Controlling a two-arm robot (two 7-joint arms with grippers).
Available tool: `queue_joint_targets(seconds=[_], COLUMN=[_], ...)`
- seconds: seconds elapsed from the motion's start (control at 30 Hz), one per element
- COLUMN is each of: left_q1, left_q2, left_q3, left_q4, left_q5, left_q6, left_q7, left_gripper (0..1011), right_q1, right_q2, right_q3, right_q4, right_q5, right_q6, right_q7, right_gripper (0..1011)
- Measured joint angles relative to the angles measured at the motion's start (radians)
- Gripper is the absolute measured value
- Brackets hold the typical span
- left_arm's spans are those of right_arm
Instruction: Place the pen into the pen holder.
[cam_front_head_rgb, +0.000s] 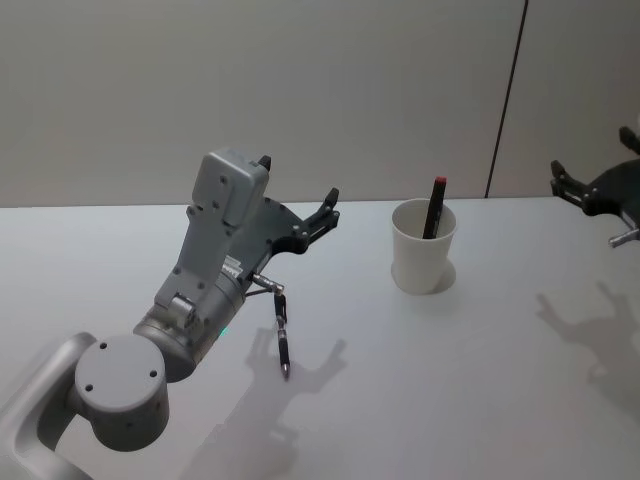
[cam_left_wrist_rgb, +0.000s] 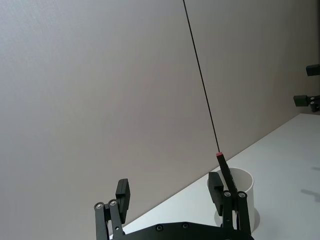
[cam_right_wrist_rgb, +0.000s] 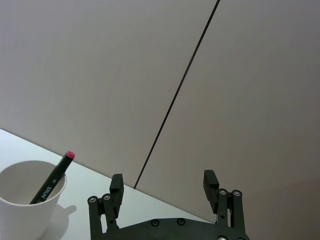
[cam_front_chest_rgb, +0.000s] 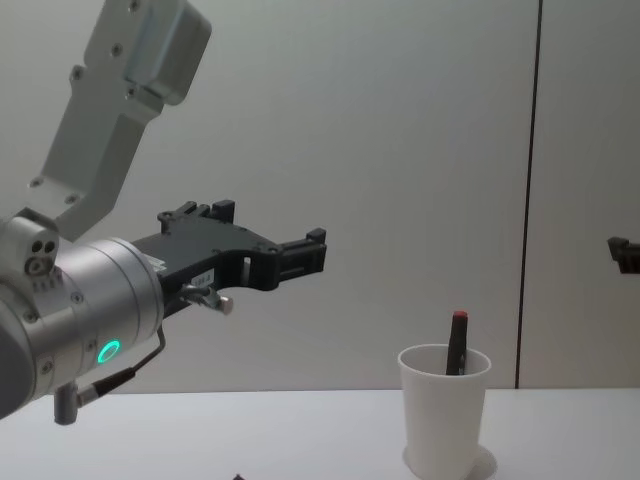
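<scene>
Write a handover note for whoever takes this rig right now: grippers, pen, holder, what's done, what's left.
Left gripper: open, empty, held above the table, left of the pen holder.
Right gripper: open, empty, held up far right.
Pen holder: upright on the table, red-capped pen leaning inside.
Done: that pen is in.
Left: what looks like a second dark pen lies on the table below the left gripper; probably pick it up next.
</scene>
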Motion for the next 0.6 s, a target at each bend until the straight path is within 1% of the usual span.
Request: queue_joint_targets(seconds=[0.6], left_q1=[0.0], left_q2=[0.0], left_q3=[0.0], left_q4=[0.0], left_q5=[0.0], left_q6=[0.001], left_q7=[-0.001], left_gripper=[1004], right_q1=[-0.001], right_q2=[0.002], right_q3=[0.001], right_q4=[-0.003], right_q5=[-0.001], right_q6=[0.003], right_q7=[0.003], right_gripper=[1001])
